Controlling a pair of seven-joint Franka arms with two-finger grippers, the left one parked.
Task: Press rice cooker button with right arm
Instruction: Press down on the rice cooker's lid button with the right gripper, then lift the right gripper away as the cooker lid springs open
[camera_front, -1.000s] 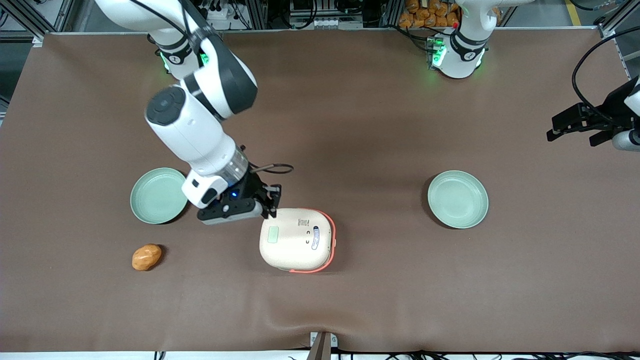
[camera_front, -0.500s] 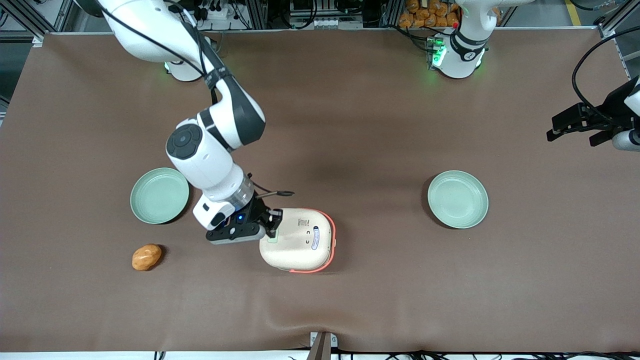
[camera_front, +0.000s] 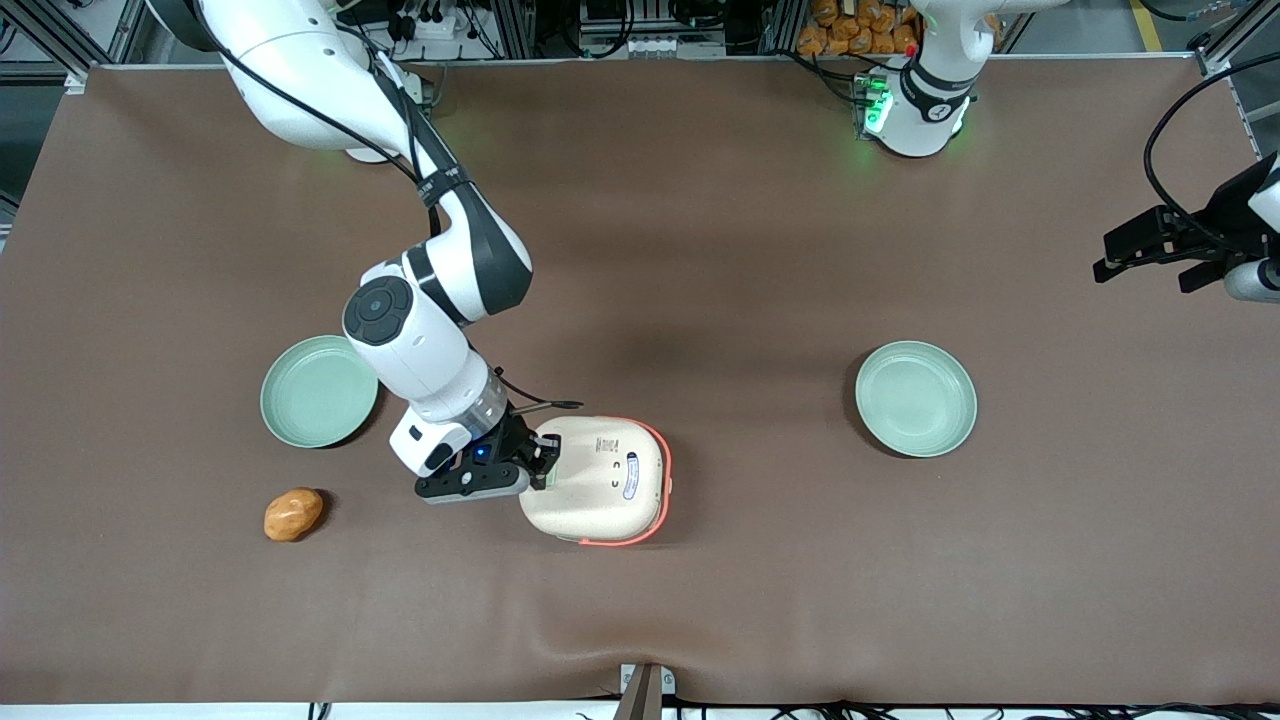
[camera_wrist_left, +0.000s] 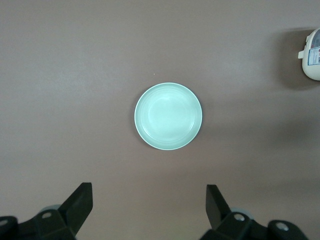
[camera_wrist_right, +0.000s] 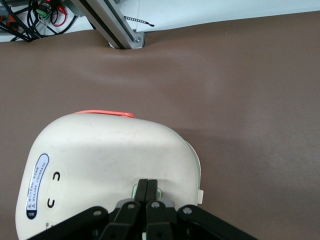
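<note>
Closed tight, the black two-finger gripper (camera_wrist_right: 147, 189), with both fingers (camera_wrist_right: 142, 190) pressed flat together and nothing held between them; tips set down on the pale mint-green button (camera_wrist_right: 136, 190), of which only slivers show at either side of the fingertips. Carried by the white right arm (camera_front: 420, 330) with dark grey joint bands, a small blue light glowing on the gripper body (camera_front: 528, 462) in the front view. Sits near the middle of the brown table (camera_front: 700, 250), the rice cooker (camera_front: 600, 480): a rounded-square shell, smooth cream-white lid faintly scuffed, thin salmon-orange trim running along the edge toward the parked arm's end and the edge nearer the front camera. Printed on the lid, an oval blue-edged label (camera_wrist_right: 36, 186) and two small dark curved marks. Matte and cloth-like, the table covering, with a soft wrinkle near the front edge. Glossy and round, two mint-green plates with shallow rims: one plate (camera_front: 318, 391) just beside the arm's wrist toward the working arm's end, another plate (camera_front: 915, 398) well apart toward the parked arm's end. Lumpy and orange-brown, a small potato (camera_front: 293, 514), nearer the front camera than the first plate.
</note>
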